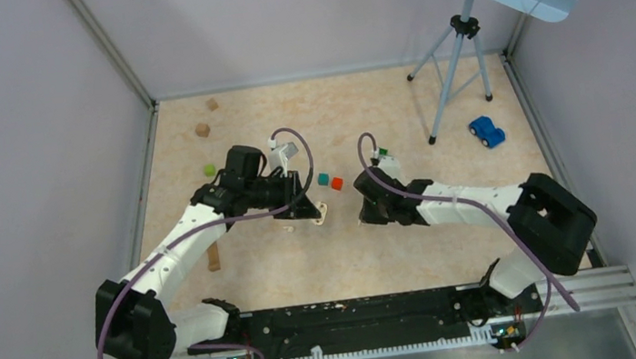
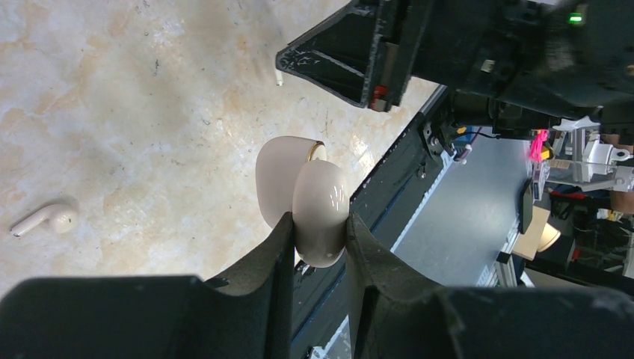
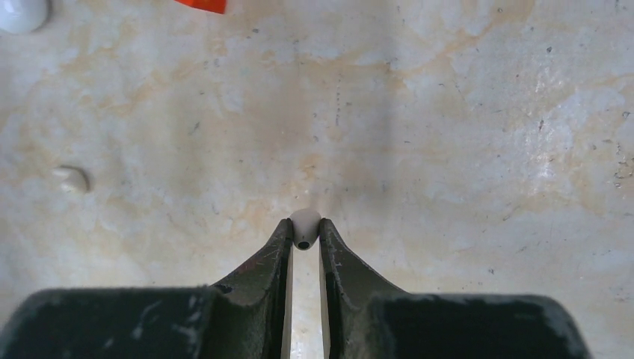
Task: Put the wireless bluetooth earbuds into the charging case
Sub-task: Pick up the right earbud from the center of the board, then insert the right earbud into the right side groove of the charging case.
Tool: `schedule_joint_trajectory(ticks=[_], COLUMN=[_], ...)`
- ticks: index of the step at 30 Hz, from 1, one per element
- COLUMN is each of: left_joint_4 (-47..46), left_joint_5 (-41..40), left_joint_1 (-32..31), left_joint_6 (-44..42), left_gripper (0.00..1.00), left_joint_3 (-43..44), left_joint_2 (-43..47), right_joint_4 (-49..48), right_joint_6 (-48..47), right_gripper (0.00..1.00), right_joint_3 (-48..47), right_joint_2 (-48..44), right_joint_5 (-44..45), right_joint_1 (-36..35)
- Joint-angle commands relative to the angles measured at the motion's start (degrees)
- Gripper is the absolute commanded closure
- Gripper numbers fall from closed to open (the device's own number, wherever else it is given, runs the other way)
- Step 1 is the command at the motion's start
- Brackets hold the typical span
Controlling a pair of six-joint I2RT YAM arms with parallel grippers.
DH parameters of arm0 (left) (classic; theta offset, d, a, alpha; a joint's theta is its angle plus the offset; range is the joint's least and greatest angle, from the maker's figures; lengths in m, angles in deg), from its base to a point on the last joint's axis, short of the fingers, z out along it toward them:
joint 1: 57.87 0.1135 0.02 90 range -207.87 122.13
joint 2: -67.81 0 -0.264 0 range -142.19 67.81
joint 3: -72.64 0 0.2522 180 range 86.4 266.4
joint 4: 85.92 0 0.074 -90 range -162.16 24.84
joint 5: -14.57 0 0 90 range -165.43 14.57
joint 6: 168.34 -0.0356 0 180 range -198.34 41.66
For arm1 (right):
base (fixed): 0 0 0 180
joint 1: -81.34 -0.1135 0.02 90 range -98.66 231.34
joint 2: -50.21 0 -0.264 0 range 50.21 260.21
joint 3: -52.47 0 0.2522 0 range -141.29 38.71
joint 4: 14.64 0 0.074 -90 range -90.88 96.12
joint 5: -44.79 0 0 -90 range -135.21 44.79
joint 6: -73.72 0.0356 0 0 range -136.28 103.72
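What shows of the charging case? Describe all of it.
The charging case is small and rounded, of glossy cream-beige plastic, in two shells joined at one edge. It is open: the shells splay apart, with a yellowish rim showing on the farther one, and the inside is hidden. The left gripper is shut on the nearer shell, pinching it from both sides. The top view places it near the middle of the table. It is held clear of the surface.

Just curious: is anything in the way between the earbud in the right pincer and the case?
Nothing visible. Bare table separates the earbud from the charging case in the left pincer; the red cube sits off that line.
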Motion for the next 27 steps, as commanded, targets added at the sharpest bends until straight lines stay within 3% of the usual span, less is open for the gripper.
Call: schedule_joint_trajectory(ticks=[1,9,15,27], left_joint_4=[-2.06,-3.27,-5.81,-4.75], left_joint_5=[0.50,0.96,3.12,11.12], left_joint_1=[0.22,0.18,0.27,2.08], left_joint_6=[0.56,2.15,4.92,9.79], left_gripper=[1.00,1.00,1.00,1.00], left_joint_3=[1.15,1.02,0.39,1.02], left_joint_2=[0.05,-0.73,-1.26,-4.39], right_joint_4=[-6.93,-8.49,-9.09,-22.79], right_joint_6=[-4.43,-8.87,-10.89,-20.70], right_gripper=[1.00,1.00,1.00,1.00], right_joint_3=[1.51,2.73,2.58,7.14], right_joint_2=[-7.48,-16.93,-22.03,-25.92], right_joint_5=[0.14,2.90,10.68,22.84], right_joint_1=[-1.12,-3.56,-8.45,-17.93])
